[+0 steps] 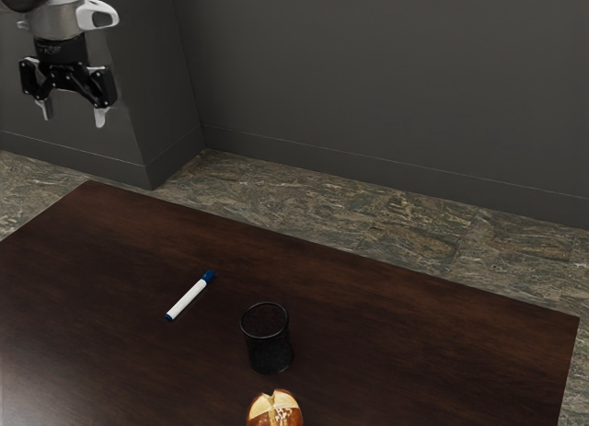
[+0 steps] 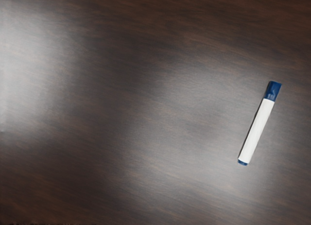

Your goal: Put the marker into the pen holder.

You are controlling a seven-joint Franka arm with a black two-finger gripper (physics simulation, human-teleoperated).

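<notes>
The gripper point(image 1: 71, 116) hangs high above the desk point(image 1: 405, 316), its two fingers spread apart with nothing between them; that height and spread suit an approach from above. The marker point(image 1: 190, 297) lies flat on the desk, near the pen holder point(image 1: 267, 339) but not touching it, so the task is probably at its very start and reaching for the marker is the step in hand. Its white barrel point(image 2: 256, 131) lies bare between the blue cap point(image 2: 273, 91) and the blue end, which leaves its long sides free for a grip across the middle. The pen holder stands upright, mouth up, so the marker would have to be tipped on end before it could drop in. A bread roll point(image 1: 275, 410) sits just beside the holder, reason enough to come down on the mouth from straight above; a bump on the rim might topple the holder.
</notes>
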